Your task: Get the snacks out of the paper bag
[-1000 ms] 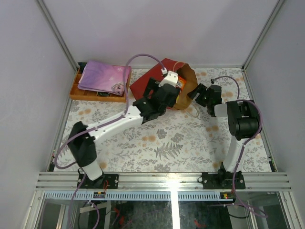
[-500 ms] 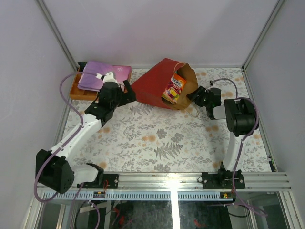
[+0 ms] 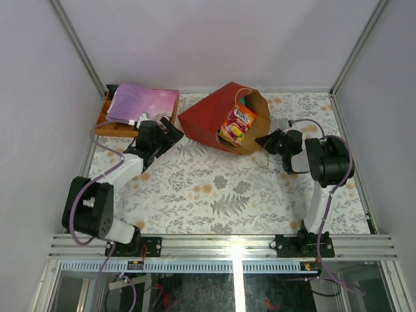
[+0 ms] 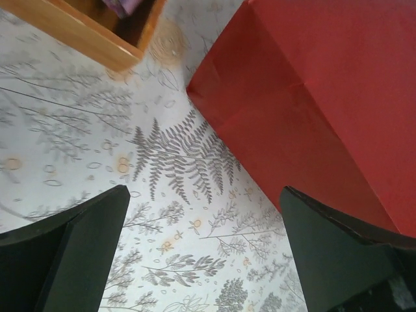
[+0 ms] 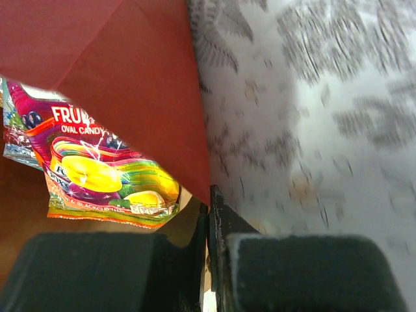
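- Red paper bag (image 3: pixel 207 120) lies on its side on the table (image 3: pixel 227 188), with its mouth turned to the right arm and the brown lining showing.
- Candy pack (image 3: pixel 237 123) sits right in the mouth. Something green is behind it; any other snacks are hidden inside.
- Right gripper (image 5: pixel 209 214): fingers pressed together at the mouth's lower lip. The paper edge runs into the seam, so it looks pinched on the lip, probably to anchor the bag and keep the mouth open.
- Left gripper (image 4: pixel 205 195): fingers spread wide and empty, low over the table beside the bag's closed red side, near the tray (image 3: pixel 103 125) corner.
- My read: nothing is out yet. The left must come round to the mouth for the pack.
- Risk: the glossy pack slips, or the bag drags if the pinch lets go.
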You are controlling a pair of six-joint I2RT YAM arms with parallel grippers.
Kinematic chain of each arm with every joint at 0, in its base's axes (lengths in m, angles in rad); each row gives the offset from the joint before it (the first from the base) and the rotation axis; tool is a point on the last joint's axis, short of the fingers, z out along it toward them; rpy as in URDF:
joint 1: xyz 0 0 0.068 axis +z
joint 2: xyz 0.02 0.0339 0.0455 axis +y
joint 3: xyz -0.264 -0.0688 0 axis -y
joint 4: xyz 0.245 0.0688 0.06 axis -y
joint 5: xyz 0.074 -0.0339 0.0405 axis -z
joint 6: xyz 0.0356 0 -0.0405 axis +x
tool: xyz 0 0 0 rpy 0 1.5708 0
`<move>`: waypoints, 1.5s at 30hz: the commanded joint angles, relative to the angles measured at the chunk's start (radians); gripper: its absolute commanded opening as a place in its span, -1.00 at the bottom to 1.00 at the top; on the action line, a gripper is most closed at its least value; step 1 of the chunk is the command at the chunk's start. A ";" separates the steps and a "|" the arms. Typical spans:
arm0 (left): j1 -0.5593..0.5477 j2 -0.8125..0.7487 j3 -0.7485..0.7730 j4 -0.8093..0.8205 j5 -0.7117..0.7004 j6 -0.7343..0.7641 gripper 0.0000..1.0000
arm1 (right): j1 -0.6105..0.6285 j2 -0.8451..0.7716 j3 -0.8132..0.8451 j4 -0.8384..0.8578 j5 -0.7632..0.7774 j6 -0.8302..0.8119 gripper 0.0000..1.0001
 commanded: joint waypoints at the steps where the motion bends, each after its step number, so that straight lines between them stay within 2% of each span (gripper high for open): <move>1: 0.002 0.079 -0.010 0.218 0.095 -0.076 1.00 | -0.004 -0.103 -0.154 0.094 0.066 0.113 -1.00; 6: 0.002 0.170 0.022 0.281 0.136 -0.094 1.00 | 0.011 -0.132 -0.278 0.159 0.120 0.192 -1.00; 12: 0.001 0.259 0.077 0.332 0.175 -0.123 1.00 | 0.106 -0.084 -0.307 0.228 0.212 0.302 -1.00; 17: 0.002 0.322 0.158 0.311 0.160 -0.103 1.00 | 0.234 0.002 -0.250 0.270 0.313 0.417 -1.00; 21: 0.003 0.396 0.261 0.252 0.147 -0.063 1.00 | 0.317 0.033 -0.169 0.208 0.422 0.430 -1.00; 28: 0.047 0.551 0.516 0.146 0.197 -0.032 1.00 | 0.378 0.100 0.011 0.115 0.488 0.450 -1.00; 33: 0.075 0.639 0.665 0.080 0.277 -0.020 1.00 | 0.413 0.084 0.028 0.106 0.519 0.438 -1.00; 38: 0.077 0.607 0.661 0.069 0.285 0.005 1.00 | 0.415 0.056 -0.024 0.133 0.524 0.431 -1.00; 45: 0.084 0.430 0.569 0.014 0.196 0.083 1.00 | 0.415 0.053 0.010 0.083 0.484 0.384 -1.00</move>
